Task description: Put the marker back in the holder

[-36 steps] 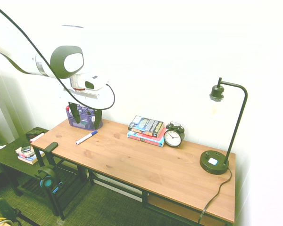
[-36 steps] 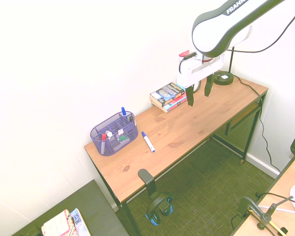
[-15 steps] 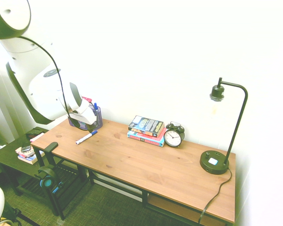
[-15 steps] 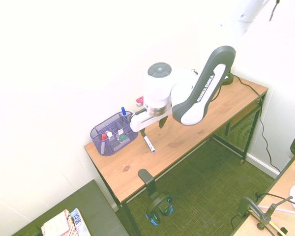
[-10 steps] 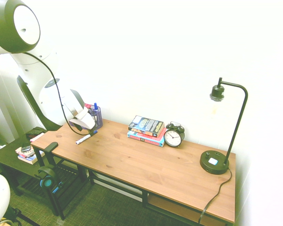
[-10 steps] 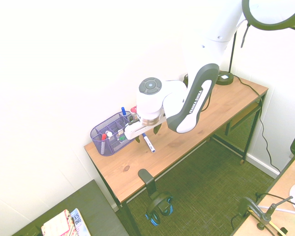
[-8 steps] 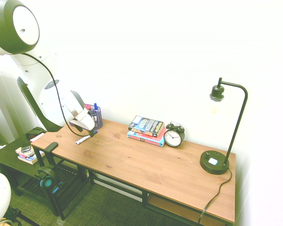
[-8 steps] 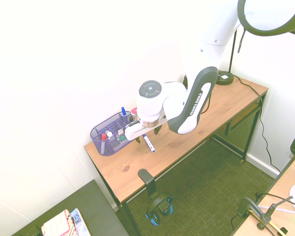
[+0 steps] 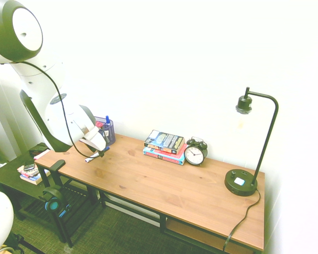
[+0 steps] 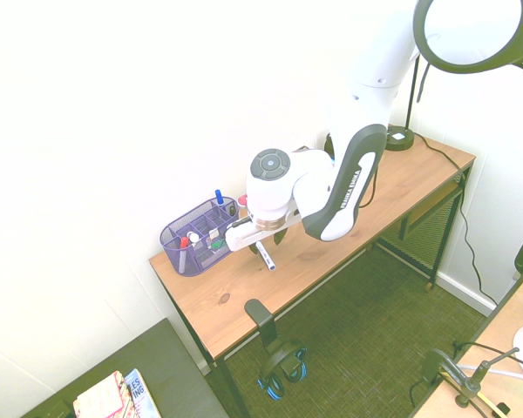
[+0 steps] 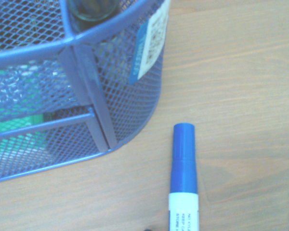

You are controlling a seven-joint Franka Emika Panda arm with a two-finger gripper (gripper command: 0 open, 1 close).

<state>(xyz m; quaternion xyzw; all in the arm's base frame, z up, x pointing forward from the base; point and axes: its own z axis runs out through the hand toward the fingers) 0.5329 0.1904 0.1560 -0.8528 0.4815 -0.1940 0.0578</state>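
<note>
The marker (image 10: 265, 258), white-barrelled with a blue cap, lies flat on the wooden desk (image 10: 331, 222) just in front of the holder (image 10: 199, 237), a purple-blue mesh tub with pens and small items in it. My gripper (image 10: 256, 249) is down at the desk directly over the marker's middle. In the first exterior view the gripper (image 9: 99, 153) covers only a small part of the marker (image 9: 90, 159), and the arm hides part of the holder (image 9: 108, 132). The wrist view shows the marker (image 11: 184, 163) cap-first beside the holder's mesh wall (image 11: 120, 101), close to it but apart.
A stack of books (image 9: 164, 144), an alarm clock (image 9: 195, 153) and a black desk lamp (image 9: 243, 180) stand further along the desk. Headphones (image 9: 53, 201) hang off the desk's end by the holder. A low side shelf (image 9: 29, 172) with books stands beyond that end.
The arm came from above the desk to the holder's end and lowered. Over the last second the gripper sank onto the marker, which has not moved.
</note>
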